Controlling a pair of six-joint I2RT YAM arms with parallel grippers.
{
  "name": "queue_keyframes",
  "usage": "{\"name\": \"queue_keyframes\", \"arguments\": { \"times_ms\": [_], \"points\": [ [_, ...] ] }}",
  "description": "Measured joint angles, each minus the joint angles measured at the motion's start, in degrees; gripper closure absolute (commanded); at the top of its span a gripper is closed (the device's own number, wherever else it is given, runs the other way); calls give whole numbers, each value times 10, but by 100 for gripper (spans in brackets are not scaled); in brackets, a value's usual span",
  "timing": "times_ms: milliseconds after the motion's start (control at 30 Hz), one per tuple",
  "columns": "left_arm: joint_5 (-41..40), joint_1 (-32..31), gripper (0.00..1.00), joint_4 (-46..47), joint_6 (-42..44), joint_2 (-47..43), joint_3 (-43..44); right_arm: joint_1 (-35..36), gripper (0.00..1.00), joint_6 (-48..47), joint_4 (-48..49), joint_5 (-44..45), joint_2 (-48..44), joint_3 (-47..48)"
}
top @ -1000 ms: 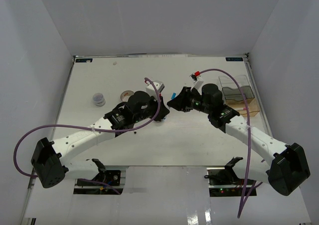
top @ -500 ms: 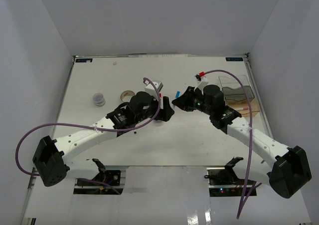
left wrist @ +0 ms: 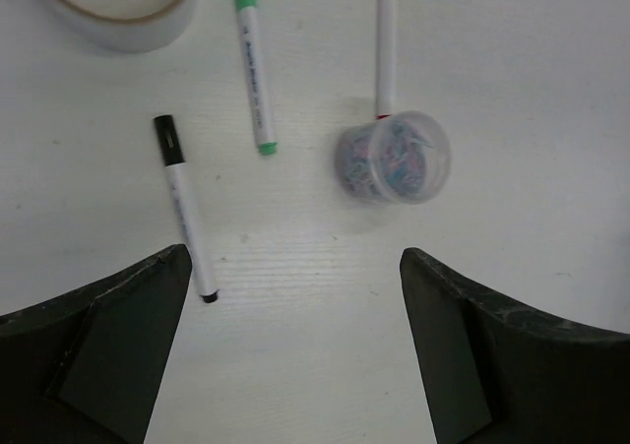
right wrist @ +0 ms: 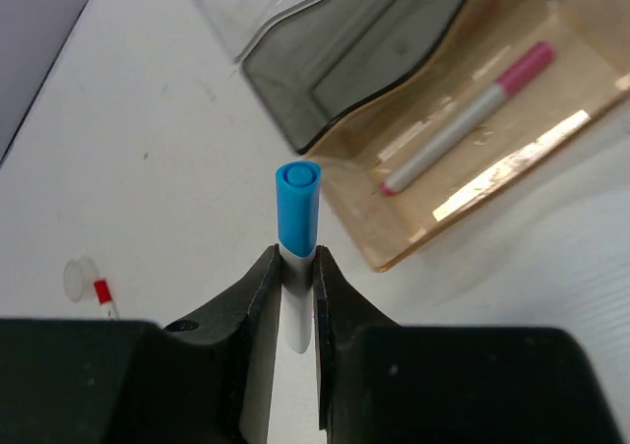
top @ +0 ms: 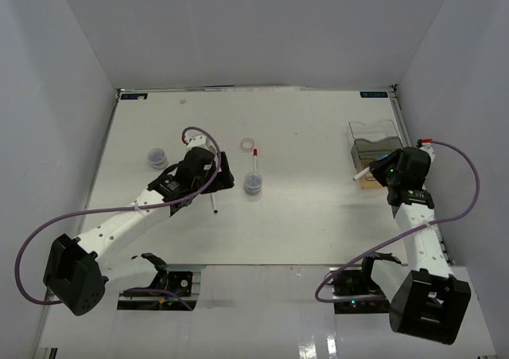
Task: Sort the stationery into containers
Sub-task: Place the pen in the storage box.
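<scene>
Two hands in shot: our left hand (left wrist: 295, 277) gapes wide, holding nothing, over the black marker (left wrist: 185, 208) on the desk (left wrist: 541, 70). Our right hand (right wrist: 295, 267) is pinched tight on the blue-capped marker (right wrist: 297, 203), just short of the tan tray (right wrist: 512, 163). We'd carry it over the rim, lay it level alongside the pink marker (right wrist: 468, 119), and release low. The grey compartments (right wrist: 325, 65) stand beyond.
</scene>
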Motion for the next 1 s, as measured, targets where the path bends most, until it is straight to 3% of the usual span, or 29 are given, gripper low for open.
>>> {"name": "queue_keyframes", "arguments": {
  "times_ms": [167,333,567,1000],
  "points": [
    [0,45,2,-38,-6,-38,-39,-137,92,-1,-9,-22,17,-6],
    [1,60,2,-56,-6,-62,-57,-209,92,4,-8,-61,72,-5],
    [1,61,2,-62,-7,-67,-71,-222,92,30,9,-108,122,11],
    [-5,61,2,-66,-6,-78,-76,-226,89,68,43,-144,132,42]
  ]
}}
